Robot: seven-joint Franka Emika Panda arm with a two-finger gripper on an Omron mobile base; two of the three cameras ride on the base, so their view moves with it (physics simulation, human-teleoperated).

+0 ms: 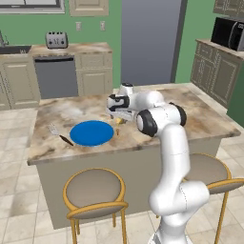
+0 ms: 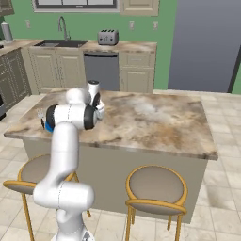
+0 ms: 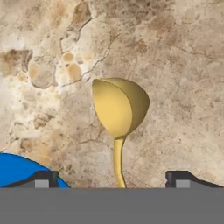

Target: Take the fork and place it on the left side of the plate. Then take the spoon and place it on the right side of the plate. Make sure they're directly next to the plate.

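The spoon (image 3: 119, 109) lies on the marble counter with its yellow bowl facing up and its handle running down between my fingertips. My gripper (image 3: 113, 179) is open just above it, the fingertips (image 3: 43, 179) standing wide apart and clear of the thin handle. An edge of the blue plate (image 3: 17, 170) shows at the lower left. In the left base view the gripper (image 1: 118, 117) hangs over the spoon (image 1: 119, 122) just right of the plate (image 1: 91, 133). The fork (image 1: 58, 134) lies against the plate's left side.
The island counter (image 1: 190, 119) stretches bare to the right and behind the plate. Two round stools (image 1: 94, 190) stand at its front edge. A toaster (image 1: 56, 40) and a sink (image 2: 61, 43) sit on the back counter. A microwave (image 1: 228, 32) is at the far right.
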